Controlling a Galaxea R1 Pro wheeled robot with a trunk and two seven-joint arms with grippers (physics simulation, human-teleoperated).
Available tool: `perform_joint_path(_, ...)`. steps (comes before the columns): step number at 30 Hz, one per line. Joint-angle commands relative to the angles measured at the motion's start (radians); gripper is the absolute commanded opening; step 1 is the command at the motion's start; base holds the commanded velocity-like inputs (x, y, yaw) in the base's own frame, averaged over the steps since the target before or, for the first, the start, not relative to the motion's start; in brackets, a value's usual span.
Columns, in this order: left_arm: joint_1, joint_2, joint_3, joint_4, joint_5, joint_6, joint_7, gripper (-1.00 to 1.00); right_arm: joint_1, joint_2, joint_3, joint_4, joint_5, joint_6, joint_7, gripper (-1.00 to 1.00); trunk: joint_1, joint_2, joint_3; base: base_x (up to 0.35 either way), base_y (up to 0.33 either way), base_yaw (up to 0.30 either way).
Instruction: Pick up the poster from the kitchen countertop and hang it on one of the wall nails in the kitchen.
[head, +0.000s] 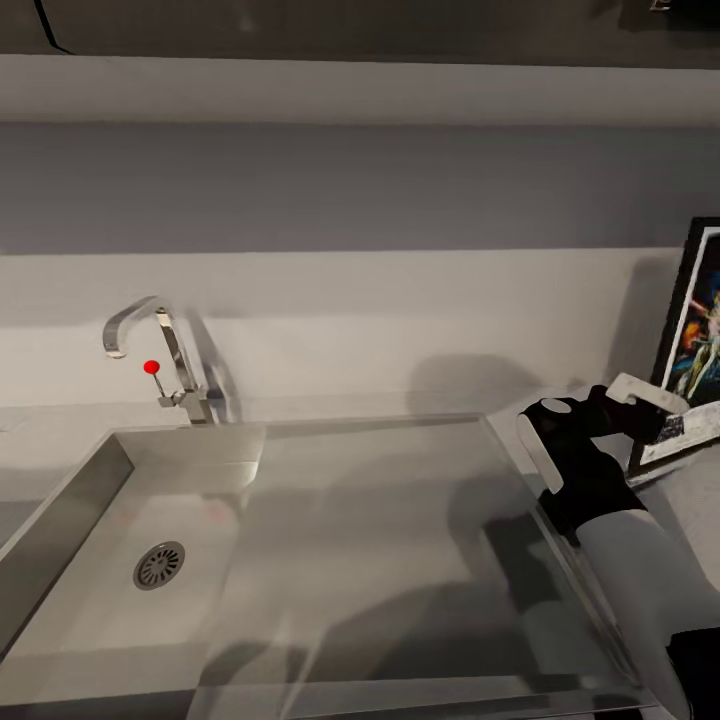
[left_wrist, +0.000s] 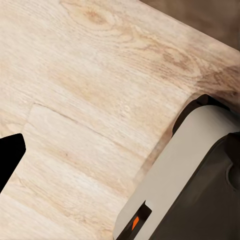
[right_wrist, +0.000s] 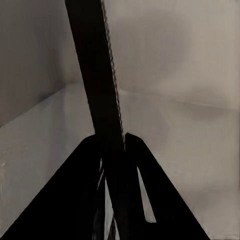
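A steel sink with round drain; at its far edge, a red-knobbed tap. Pale wooden floor below.

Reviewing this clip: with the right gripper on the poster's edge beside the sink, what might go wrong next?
1. The right gripper pinches only the thin edge of the poster, so the frame may swing or slip when lifted.
2. The tap and open sink lie close by; a dropped or swinging poster might hit either.
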Motion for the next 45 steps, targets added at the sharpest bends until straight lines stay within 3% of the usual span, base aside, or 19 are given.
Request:
perform_joint_path(1, 0.000, -0.001, 0.007, -0.001, 0.001, 0.000, -0.009, 1.00, -0.001, -0.002, 0.004, -0.001, -0.007, 0.006, -0.008, -1.00, 0.000, 0.000, -0.001, 0.000, 0.000, 0.000)
perform_joint_path(45, 0.000, 0.004, 0.007, -0.001, 0.001, 0.001, -0.009, 1.00, -0.001, -0.002, 0.004, -0.001, -0.008, 0.006, -0.008, -1.00, 0.000, 0.000, -0.001, -0.041, 0.036, 0.000)
